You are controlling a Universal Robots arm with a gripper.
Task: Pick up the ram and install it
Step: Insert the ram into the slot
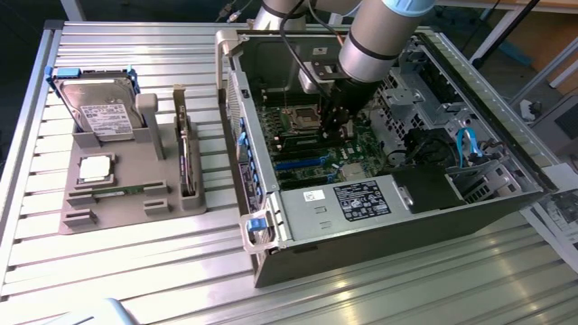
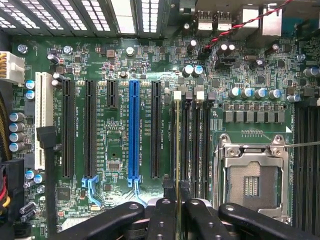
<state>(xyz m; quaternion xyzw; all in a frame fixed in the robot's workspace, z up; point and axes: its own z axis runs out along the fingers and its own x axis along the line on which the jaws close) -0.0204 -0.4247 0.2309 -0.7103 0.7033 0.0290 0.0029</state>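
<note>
Slatted metal table (image 1: 135, 271), opened computer case (image 1: 380, 230): installing step in hand, pickup seemingly done. Tool (image 2: 177, 216) pinching ram (image 2: 177, 150) edge-on, just beside processor socket (image 2: 252, 182), over memory slots (image 2: 194, 145) flanking it. Likely calls for squaring with one slot, then pressing straight down.

Little text legible: hard drive label (image 1: 101, 116), power supply label (image 1: 361, 200) unreadable, motherboard slot print (image 2: 141, 142) partly readable.
</note>
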